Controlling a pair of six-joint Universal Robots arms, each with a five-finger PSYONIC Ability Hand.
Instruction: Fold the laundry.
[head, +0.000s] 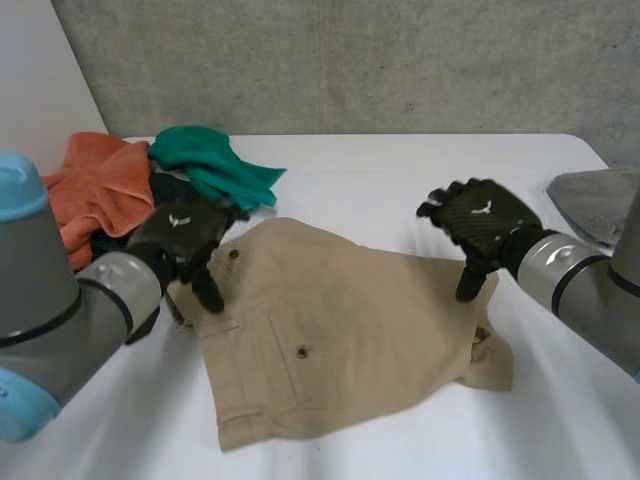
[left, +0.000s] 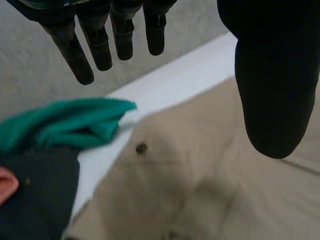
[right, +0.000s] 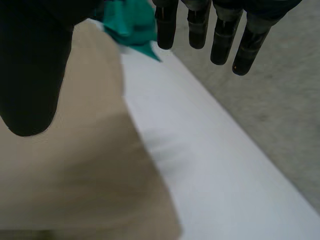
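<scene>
Khaki cloth with buttoned pockets: the garment (head: 340, 340) lies spread, partly folded, in the middle of the white bench (head: 420, 170). The left hand (head: 185, 235) hangs over its far-left corner, beside a small dark button (head: 234, 254). Its fingers are straight, the thumb is held well apart from them, and nothing is in its grasp. The right hand (head: 480, 220) is over the garment's opposite edge, likewise spread wide and holding nothing. I cannot tell whether either hand touches the fabric. Behind the left hand sits a heap of other laundry: a green cloth (head: 215, 165), an orange towel (head: 100, 185) and a dark piece (head: 175, 188) between them. A grey cloth (head: 600, 200) lies at the bench's far right edge, well apart from the garment.
</scene>
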